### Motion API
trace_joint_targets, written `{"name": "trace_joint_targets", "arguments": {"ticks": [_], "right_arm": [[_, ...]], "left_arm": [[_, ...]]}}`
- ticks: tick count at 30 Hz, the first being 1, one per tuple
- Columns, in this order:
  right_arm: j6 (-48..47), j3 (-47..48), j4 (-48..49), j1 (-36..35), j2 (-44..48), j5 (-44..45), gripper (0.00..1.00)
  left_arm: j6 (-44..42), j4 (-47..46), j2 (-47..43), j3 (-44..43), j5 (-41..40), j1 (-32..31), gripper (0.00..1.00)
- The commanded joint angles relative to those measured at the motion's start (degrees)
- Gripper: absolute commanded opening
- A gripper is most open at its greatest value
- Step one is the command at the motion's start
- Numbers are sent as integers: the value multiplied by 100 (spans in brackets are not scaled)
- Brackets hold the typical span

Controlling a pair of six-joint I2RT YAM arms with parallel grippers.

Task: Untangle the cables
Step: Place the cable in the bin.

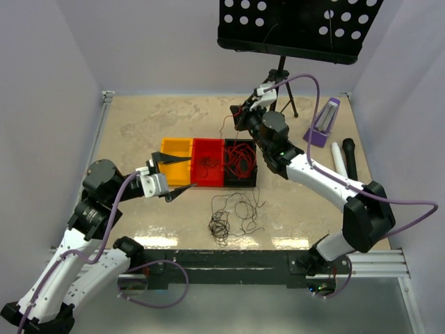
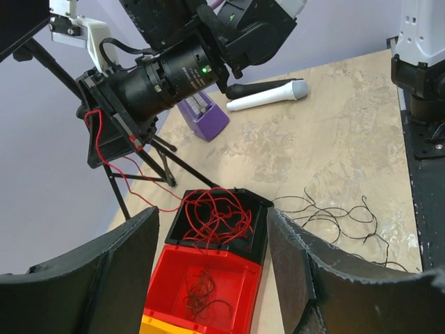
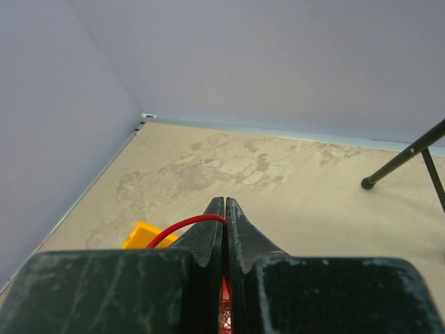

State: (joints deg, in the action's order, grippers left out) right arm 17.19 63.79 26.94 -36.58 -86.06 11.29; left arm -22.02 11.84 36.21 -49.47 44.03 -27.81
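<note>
Robotics laboratory test cell: plain lilac partition walls (image 1: 42,83) enclose a mottled beige tabletop (image 1: 153,118), with robot arms (image 1: 327,182) mounted on a metal rail (image 1: 386,263) (props: music stand (image 1: 292,28), metronome (image 1: 323,124)).

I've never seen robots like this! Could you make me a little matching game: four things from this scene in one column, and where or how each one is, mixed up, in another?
Column one
A. red cable bundle
B. loose dark cables
C. right end effector
D. left end effector

Column two
1. open, nothing between its fingers
2. lying on the table
3. shut on a red strand
4. inside the black bin

Pairs: A-4, B-2, C-3, D-1
</note>
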Motion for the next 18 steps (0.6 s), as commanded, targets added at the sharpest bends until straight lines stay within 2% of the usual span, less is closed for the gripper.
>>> {"name": "trace_joint_targets", "arguments": {"ticks": [1, 12, 18], "right_arm": [[197, 239, 496, 2, 116, -522, 0], [100, 178, 602, 107, -130, -400, 0], [39, -129, 523, 274, -121, 66, 0]], "left_arm": [[102, -190, 18, -27, -105, 4, 67], [154, -296, 36, -18, -132, 13, 59], [146, -296, 80, -62, -132, 13, 54]]}}
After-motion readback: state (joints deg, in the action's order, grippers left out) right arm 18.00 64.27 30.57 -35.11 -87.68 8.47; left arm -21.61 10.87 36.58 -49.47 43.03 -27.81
